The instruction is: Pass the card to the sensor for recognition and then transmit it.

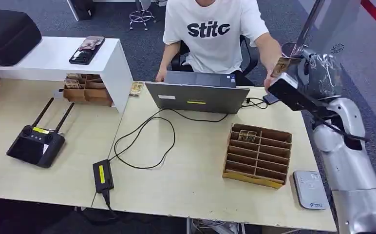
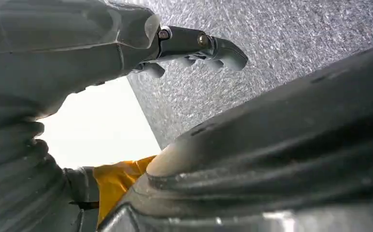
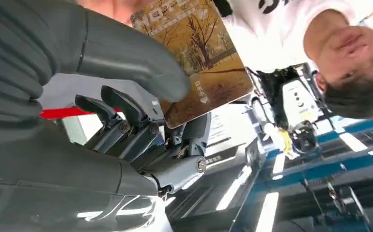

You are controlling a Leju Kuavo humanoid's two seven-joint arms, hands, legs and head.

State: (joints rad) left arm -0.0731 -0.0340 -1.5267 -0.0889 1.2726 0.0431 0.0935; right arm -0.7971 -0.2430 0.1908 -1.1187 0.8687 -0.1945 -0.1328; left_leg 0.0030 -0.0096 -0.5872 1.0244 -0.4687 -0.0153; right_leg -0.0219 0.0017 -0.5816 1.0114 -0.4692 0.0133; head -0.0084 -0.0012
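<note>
Head view: I see my right hand (image 1: 293, 73) raised past the bench's far right corner, holding a flat rectangular glossy card (image 1: 281, 65) beside the person's hand (image 1: 272, 73); grey rounded-square sensor (image 1: 310, 189) lies at the near right corner.

Left wrist view: left hand (image 2: 194, 48) fingers open, holding nothing.

Right wrist view: smooth grey thumb (image 3: 141, 63) and dark fingers pinch the card (image 3: 199, 53), long axis pointing away from the palm.

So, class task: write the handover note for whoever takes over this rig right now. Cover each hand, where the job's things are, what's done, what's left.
Right hand: raised at the table's far right, pinching the card between thumb and fingers.
Left hand: hanging beside the body, holds nothing, fingers open.
Sensor: flat on the table's near right corner, beside the cardboard card box.
Person's hand: reaching at the card, apparently to take it.
Done: card picked up and offered. Whether it was scanned cannot be told.
Left: finish the handover.
</note>
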